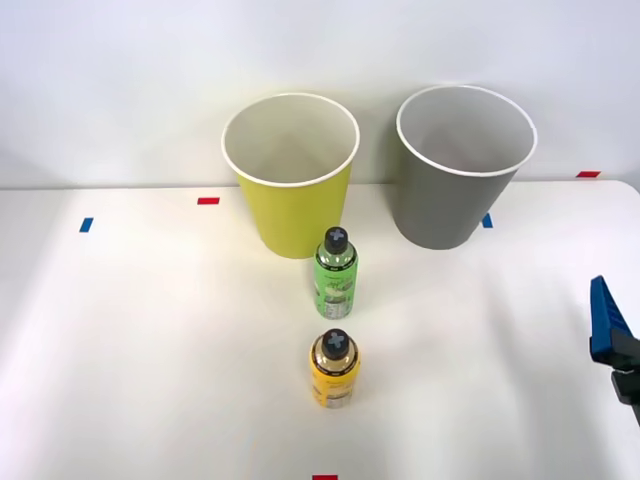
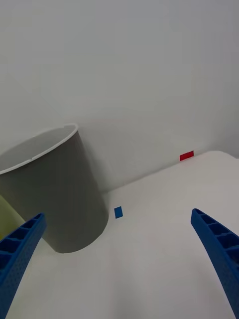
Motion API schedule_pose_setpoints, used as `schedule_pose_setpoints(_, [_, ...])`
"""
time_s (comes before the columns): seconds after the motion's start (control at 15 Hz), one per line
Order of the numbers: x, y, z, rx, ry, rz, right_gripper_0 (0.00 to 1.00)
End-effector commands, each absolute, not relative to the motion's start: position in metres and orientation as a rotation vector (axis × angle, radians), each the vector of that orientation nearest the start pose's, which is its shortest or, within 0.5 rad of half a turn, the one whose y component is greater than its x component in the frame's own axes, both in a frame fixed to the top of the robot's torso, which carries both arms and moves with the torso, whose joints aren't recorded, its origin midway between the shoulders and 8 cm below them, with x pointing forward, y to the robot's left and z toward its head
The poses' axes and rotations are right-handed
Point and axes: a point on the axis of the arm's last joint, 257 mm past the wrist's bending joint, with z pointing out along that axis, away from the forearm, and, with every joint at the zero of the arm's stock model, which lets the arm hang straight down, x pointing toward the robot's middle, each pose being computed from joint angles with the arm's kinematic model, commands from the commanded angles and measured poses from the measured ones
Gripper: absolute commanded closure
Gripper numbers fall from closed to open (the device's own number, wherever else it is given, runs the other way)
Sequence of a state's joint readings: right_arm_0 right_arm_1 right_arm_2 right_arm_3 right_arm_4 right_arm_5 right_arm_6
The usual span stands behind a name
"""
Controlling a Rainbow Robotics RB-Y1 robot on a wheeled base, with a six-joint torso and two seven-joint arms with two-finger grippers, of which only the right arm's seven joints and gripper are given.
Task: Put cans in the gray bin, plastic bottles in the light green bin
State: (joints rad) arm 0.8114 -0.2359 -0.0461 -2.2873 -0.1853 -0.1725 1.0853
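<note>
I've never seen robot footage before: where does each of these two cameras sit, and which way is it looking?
Front view: above the arms, looking forward and down at the table, two bins and two bottles; the right hand shows at the edge.
Right wrist view: on the right arm's wrist, looking past its open hand at the gray bin and wall.
Shared: the gray bin, a sliver of the yellow-green bin and tape marks.
</note>
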Motion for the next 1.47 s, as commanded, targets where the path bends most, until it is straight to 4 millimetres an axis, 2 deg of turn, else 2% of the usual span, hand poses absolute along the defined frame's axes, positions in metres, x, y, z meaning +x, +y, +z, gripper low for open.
schedule_pose_setpoints(0.07, [0.320, -0.342, -0.166, 0.379, 1.415, 0.193, 0.00])
schedule_pose_setpoints(0.27, [0.315, -0.335, -0.190, 0.341, 1.371, 0.192, 0.00])
schedule_pose_setpoints(0.53, [0.308, -0.319, -0.213, 0.143, 1.411, 0.097, 0.00])
schedule_pose_setpoints(0.8, [0.303, -0.303, -0.226, 0.012, 1.463, 0.050, 0.00])
schedule_pose_setpoints(1.07, [0.290, -0.286, -0.230, 0.020, 1.473, 0.148, 0.00])
schedule_pose_setpoints(1.47, [0.271, -0.279, -0.239, 0.047, 1.510, 0.238, 0.00])
